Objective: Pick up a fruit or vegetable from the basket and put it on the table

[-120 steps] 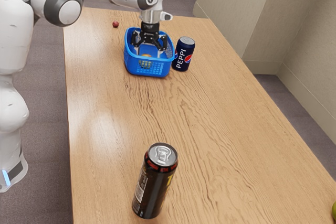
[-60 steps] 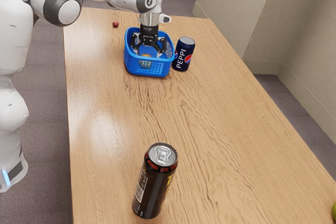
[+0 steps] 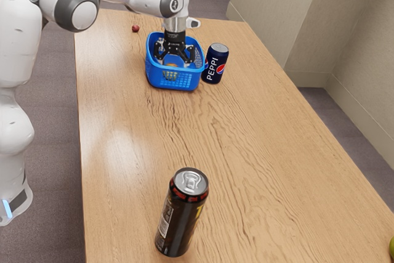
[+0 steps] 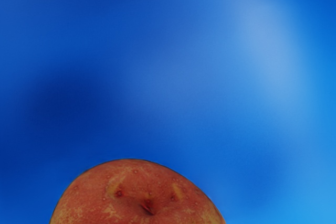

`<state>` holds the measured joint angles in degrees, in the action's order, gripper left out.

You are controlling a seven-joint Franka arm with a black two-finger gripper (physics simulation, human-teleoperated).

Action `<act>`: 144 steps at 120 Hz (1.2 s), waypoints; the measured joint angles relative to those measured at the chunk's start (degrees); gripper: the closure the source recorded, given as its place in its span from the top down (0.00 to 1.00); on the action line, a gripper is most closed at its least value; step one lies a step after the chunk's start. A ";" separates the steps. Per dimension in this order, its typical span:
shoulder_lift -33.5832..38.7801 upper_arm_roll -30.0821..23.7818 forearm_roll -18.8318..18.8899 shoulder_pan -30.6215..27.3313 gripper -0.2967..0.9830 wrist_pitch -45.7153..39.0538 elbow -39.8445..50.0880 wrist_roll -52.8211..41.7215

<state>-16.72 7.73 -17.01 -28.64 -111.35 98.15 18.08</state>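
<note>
My gripper (image 3: 174, 63) points down inside the blue basket (image 3: 186, 80), its two fingers spread wide apart, so it is open. Between and below them, an orange-coloured item (image 3: 171, 65) shows in the basket, and something yellowish is visible through the mesh wall. In the wrist view a reddish-orange, speckled fruit or vegetable (image 4: 139, 195) lies at the lower edge, just under the hand, against the blurred blue basket (image 4: 184, 87). The lowest parts of the fingertips are hard to make out behind the basket's rim.
A dark blue Pepsi-like can (image 3: 215, 64) stands close beside the basket. A small red ball-like item (image 3: 135, 28) lies near the table's far edge. A tall black can (image 3: 182, 212) stands in the foreground; a green item (image 3: 392, 249) is at the exterior view's right edge.
My hand has sunk slightly deeper into the basket and shifted a little toward the exterior view's left. The basket and cans have stayed where they were.
</note>
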 joint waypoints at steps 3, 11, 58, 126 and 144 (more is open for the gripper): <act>-0.10 0.00 -0.02 0.00 0.69 -0.11 -0.02 -0.01; -0.34 0.00 -0.06 0.04 0.68 -0.42 -0.03 -0.02; -1.02 0.00 -0.13 0.28 0.62 -1.18 0.03 0.18; -0.98 0.02 -0.39 0.78 0.76 -1.70 0.45 0.58; -0.34 0.00 -0.16 0.87 0.58 -1.68 0.51 0.81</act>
<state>-17.06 7.73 -17.17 -27.78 -113.03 98.66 18.89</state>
